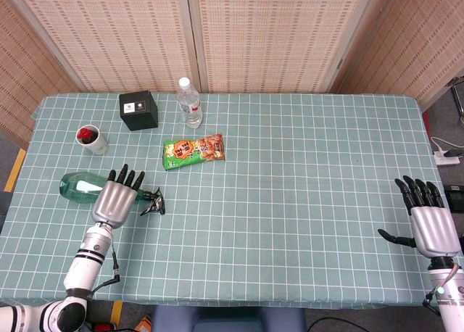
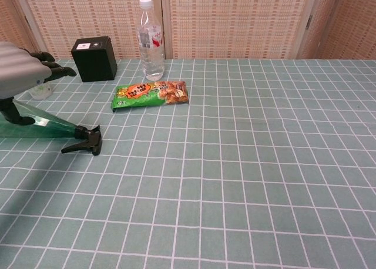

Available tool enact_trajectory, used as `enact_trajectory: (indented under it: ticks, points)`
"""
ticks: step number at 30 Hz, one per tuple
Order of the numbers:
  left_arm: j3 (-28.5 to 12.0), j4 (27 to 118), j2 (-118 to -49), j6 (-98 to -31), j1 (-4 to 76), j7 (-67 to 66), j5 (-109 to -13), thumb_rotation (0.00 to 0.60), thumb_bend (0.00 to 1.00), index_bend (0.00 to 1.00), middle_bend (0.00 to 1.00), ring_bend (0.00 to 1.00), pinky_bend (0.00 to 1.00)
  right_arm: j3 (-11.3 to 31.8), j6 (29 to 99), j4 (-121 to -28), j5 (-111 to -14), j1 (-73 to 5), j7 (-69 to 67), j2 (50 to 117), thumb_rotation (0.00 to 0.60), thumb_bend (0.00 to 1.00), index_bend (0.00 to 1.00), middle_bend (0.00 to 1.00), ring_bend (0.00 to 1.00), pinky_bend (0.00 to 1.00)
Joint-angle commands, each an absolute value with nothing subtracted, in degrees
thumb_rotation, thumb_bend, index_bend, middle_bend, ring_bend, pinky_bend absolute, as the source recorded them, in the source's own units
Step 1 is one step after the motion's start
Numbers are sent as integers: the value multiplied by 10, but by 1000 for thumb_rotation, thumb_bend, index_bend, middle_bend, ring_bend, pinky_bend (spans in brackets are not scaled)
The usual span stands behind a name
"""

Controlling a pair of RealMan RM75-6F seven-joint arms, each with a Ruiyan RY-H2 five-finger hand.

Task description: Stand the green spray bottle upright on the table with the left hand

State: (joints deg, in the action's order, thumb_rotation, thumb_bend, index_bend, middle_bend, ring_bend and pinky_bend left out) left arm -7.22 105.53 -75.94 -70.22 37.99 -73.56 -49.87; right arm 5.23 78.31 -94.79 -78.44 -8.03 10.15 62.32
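The green spray bottle lies on its side at the table's left, its black trigger head pointing right; the chest view shows its neck and the trigger head. My left hand hovers over the bottle's neck with fingers spread, holding nothing; in the chest view this hand sits above the bottle at the left edge. My right hand stays open at the table's front right corner, far from the bottle.
A snack packet lies mid-left. Behind it stand a clear water bottle, a black box and a white cup with something red inside. The checked green tablecloth covers the whole table.
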Motion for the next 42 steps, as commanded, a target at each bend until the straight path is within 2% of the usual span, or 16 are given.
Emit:
enact_trajectory:
  ticks: [1, 9, 29, 38, 42]
  points:
    - [-65, 1029, -774, -701, 396, -750, -487, 600, 210, 78, 154, 79, 236, 52, 782, -949, -783, -81, 101, 622, 600, 0, 0, 34, 0, 0]
    - [-44, 959, -797, -682, 412, -759, -472, 600, 211, 114, 202, 131, 286, 52, 777, -951, -780, -82, 101, 620, 600, 0, 0, 34, 0, 0]
    - [-7, 820, -854, -645, 454, -763, -457, 600, 212, 129, 216, 145, 290, 52, 770, -958, -769, -84, 98, 616, 600, 0, 0, 34, 0, 0]
    - [-9, 800, -868, -640, 457, -752, -436, 600, 214, 130, 216, 145, 289, 52, 769, -959, -765, -84, 95, 614, 600, 0, 0, 33, 0, 0]
    - [-28, 801, -884, -643, 456, -739, -400, 600, 213, 138, 228, 151, 288, 52, 768, -960, -765, -84, 95, 614, 600, 0, 0, 33, 0, 0]
